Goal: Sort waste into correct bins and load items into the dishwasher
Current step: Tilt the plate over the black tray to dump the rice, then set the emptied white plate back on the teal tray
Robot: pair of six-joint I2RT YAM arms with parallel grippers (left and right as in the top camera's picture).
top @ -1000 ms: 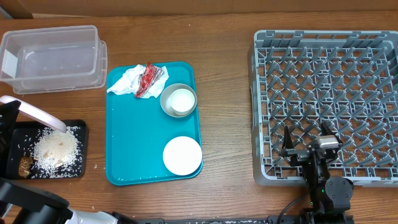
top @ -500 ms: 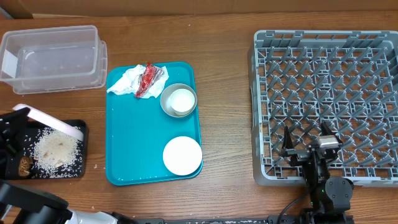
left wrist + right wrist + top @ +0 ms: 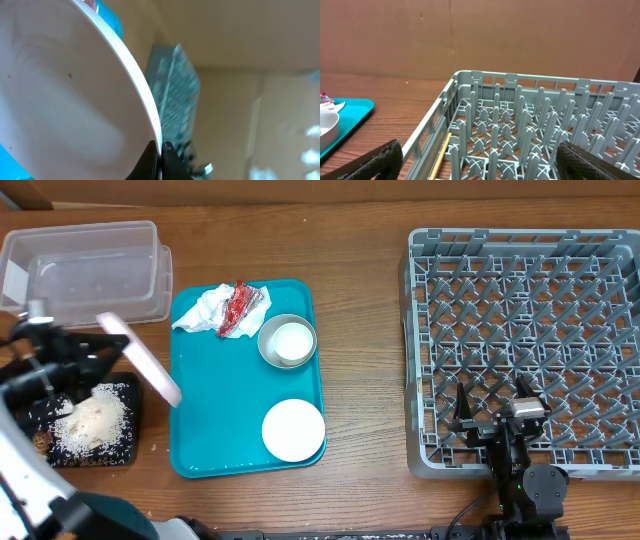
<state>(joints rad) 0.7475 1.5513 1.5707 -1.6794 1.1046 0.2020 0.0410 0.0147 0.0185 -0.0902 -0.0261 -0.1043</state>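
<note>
Two arms stand at a wooden worktop [image 3: 360, 240]. The left hand [image 3: 105, 348] is clamped on the rim of the pale-pink plate [image 3: 145, 365] and holds it in the air. The plate is tilted so steeply that the overhead view sees it almost edge-on, over the gap between the black tray [image 3: 133, 442] and the teal serving tray [image 3: 215, 442]. In the left wrist view dark fingers [image 3: 148, 164] pinch the plate's edge, and a few tiny specks cling to its inner face. A heap of rice-like crumbs [image 3: 92, 420] lies in the black tray with a brown lump [image 3: 40, 443] at its left end. The clear tub [image 3: 85, 240] sits behind it. On the teal tray the crumpled napkin [image 3: 203, 310] and red wrapper [image 3: 240, 304] lie touching at the far end. Beside them is the grey metal-rimmed bowl [image 3: 268, 350] with a white cup [image 3: 294, 340] inside, and the small white bowl [image 3: 293, 430] is near the front corner. The right hand [image 3: 493, 412] hangs over the near edge of the dish rack [image 3: 520, 240], its fingers spread wide apart and gripping nothing.
</note>
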